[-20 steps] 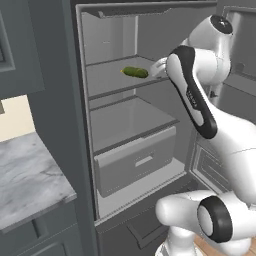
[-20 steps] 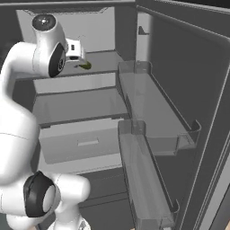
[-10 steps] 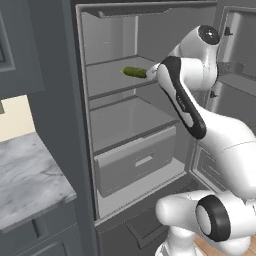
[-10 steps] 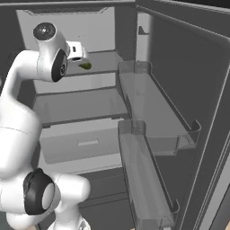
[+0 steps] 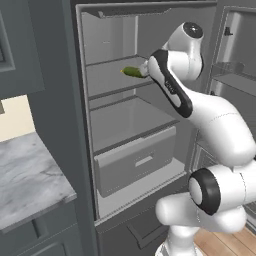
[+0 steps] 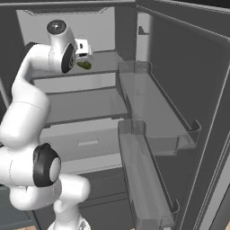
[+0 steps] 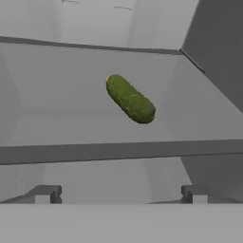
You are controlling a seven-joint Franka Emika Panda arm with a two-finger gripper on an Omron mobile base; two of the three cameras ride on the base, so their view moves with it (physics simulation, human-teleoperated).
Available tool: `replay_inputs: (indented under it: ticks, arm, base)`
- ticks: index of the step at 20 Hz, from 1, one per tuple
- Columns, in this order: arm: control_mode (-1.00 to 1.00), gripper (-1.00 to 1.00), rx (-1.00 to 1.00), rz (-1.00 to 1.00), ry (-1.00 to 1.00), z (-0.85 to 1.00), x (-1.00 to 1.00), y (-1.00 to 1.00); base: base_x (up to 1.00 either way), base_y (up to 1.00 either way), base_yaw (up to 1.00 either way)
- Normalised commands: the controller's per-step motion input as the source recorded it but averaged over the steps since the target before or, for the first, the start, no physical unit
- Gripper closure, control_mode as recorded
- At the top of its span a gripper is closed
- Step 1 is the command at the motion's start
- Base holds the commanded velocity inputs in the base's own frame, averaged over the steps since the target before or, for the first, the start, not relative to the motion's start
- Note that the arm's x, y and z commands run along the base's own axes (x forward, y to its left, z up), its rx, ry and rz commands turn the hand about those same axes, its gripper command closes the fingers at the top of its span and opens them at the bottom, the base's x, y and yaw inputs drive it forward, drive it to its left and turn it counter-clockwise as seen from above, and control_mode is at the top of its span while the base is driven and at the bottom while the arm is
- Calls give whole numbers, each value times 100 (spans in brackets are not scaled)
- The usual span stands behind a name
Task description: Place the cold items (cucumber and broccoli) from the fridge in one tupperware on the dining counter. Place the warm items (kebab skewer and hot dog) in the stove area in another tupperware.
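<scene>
An open grey fridge point(image 5: 125, 150) fills the frame centre beside a marble worktop point(image 5: 27, 175) at lower left, its one cucumber point(image 7: 130, 99) lying alone mid-frame on the upper shelf point(image 7: 71, 95), nothing between it and the two fingers point(image 7: 45, 194), released wide beside it, above one drawer point(image 5: 135, 160).

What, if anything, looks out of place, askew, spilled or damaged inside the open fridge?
Nothing stands out. The cucumber lies whole on the upper shelf, set at a slant to the shelf's front edge but resting flat. The open gripper is short of it, not touching. The drawer below is shut, and nothing is spilled.
</scene>
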Motion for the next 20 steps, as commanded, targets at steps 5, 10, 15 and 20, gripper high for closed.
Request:
replay_inputs:
  ticks: [5, 10, 15, 20]
  arm:
    - [-100, -100, -3, 0, 0, -6, 46, 4]
    - [-100, -100, -2, 0, 0, -13, 39, 4]
    - [-100, -100, -2, 0, 0, -13, 40, 5]
    - [-100, -100, -1, 0, 0, -14, 40, 2]
  base:
    - [0, 0, 0]
    - [0, 0, 0]
    - [0, 0, 0]
    - [0, 0, 0]
